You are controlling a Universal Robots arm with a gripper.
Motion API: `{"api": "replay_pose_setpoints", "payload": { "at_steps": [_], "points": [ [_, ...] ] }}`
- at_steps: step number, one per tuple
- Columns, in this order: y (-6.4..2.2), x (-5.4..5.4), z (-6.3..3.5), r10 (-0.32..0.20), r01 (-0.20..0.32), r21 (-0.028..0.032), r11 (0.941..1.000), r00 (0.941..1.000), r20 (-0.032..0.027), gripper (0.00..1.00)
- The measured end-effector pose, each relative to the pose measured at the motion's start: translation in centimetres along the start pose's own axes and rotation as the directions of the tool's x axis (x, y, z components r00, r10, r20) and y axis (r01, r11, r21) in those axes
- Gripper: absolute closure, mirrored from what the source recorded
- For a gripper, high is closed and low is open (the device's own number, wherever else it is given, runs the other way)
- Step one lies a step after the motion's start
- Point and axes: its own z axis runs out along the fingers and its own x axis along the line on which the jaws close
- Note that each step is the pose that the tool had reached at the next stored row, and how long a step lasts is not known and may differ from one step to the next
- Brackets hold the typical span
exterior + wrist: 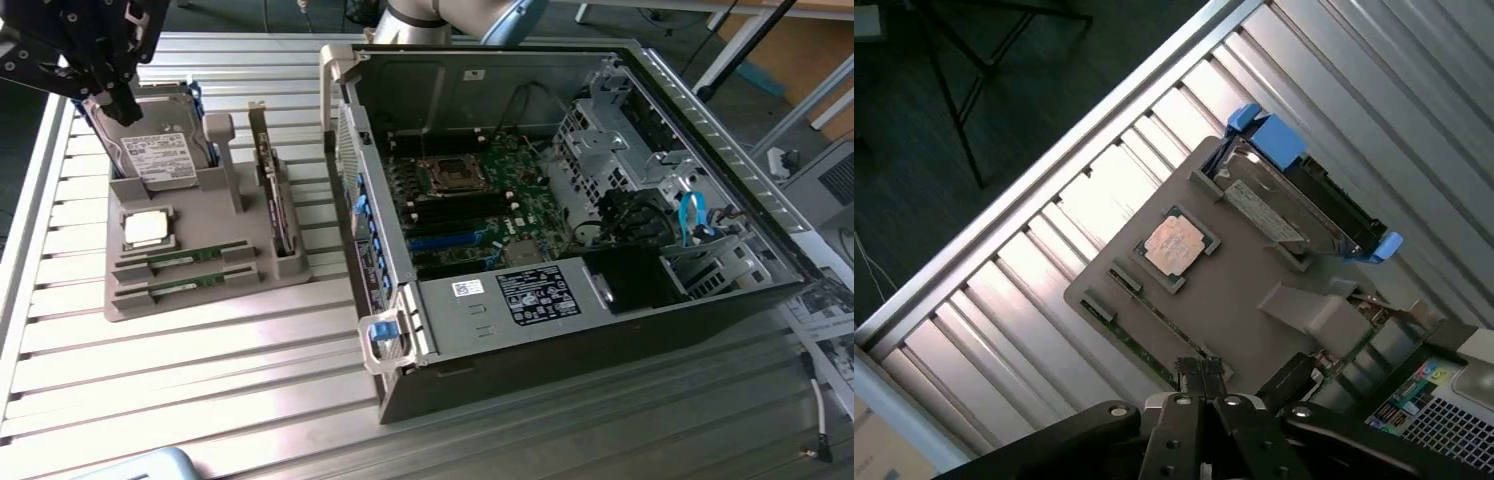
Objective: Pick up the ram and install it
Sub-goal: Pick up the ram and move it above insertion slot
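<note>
Two ram sticks, thin green boards, lie side by side in slots at the front of a grey holder tray (200, 305): one ram stick (183, 258) and a second (180, 291) just nearer the tray's edge. In the wrist view the same sticks (1154, 312) (1122, 338) run diagonally across the tray (1244, 290). My gripper (123, 108) hangs well above the tray's far end, in front of the hard drive (158, 150). Its black fingers (1184, 385) are pressed together with nothing between them. The open PC case (561, 320) lies at the exterior view's right, with the motherboard's memory slots (454, 215) exposed.
The tray also carries a square silver processor (147, 228) (1174, 245), the hard drive with blue clips (1294, 195) and a tall dark expansion card (274, 190) standing on edge. A ribbed metal table (200, 400) lies under everything. The case's raised side wall (350, 130) stands between tray and motherboard.
</note>
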Motion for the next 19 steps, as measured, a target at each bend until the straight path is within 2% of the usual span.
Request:
{"api": "replay_pose_setpoints", "payload": {
  "at_steps": [4, 10, 14, 19],
  "points": [
    [-0.01, 0.0, 0.0, -0.061, 0.061, -0.0016, 0.9981, 0.9981, -0.0026, 0.9],
    [-0.02, -0.01, 0.0, -0.163, 0.163, -0.0046, 0.9866, 0.9866, -0.0068, 0.9],
    [-0.02, -0.02, 0.0, -0.228, 0.227, -0.0067, 0.9738, 0.9737, -0.0093, 0.9],
    [-0.03, -0.02, 0.0, -0.31, 0.309, -0.0098, 0.9509, 0.9508, -0.0123, 0.9]
  ]
}}
